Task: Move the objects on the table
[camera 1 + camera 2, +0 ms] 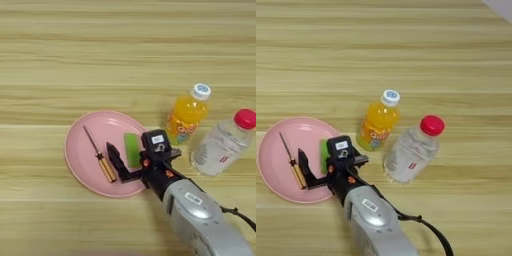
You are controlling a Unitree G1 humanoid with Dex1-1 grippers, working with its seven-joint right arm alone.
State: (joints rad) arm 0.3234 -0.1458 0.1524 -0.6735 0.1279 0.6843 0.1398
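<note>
The right gripper point(131, 155) hovers over the pink plate point(85, 150), fingers spread either side of the green block point(132, 149); the screwdriver point(100, 161) lies at nine o'clock. Closing squarely would avoid it.

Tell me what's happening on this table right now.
The robot's right gripper is over a pink plate, fingers open on either side of a small green block that lies on the plate. A screwdriver with a yellow-brown handle lies on the plate too, just left of the gripper. An orange juice bottle and a clear red-capped bottle stand to the right of the plate.
</note>
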